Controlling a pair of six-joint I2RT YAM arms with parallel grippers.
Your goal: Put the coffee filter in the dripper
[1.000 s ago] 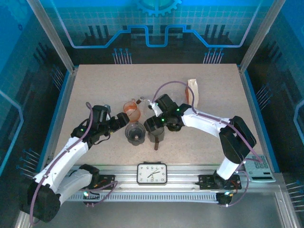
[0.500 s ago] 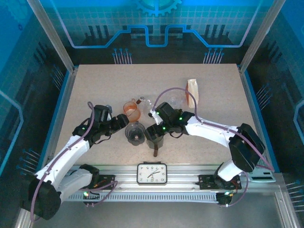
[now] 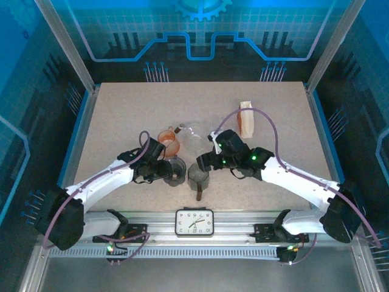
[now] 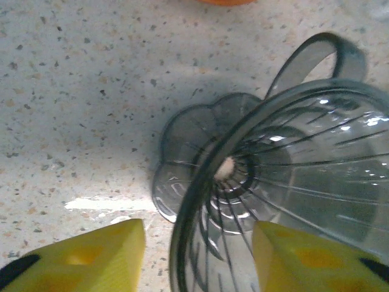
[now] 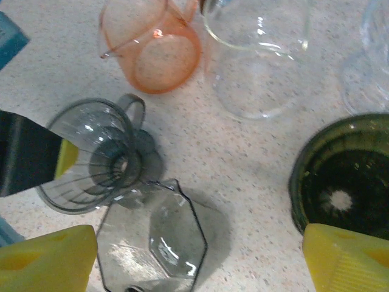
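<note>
With left fingers (image 4: 91, 258) parted wide either side of the grey dripper (image 4: 304, 158) rim, pinching nothing, and right fingers (image 5: 45, 258) gaping empty: probably closing gently, bracing without tipping, then fetching the coffee filter (image 3: 246, 118) lying well beyond the right fingers.

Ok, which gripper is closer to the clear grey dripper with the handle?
Left. The left gripper is at the grey dripper, its open fingers on either side of the rim. The right gripper sits off to that dripper's right, beside the dark green dripper.
</note>
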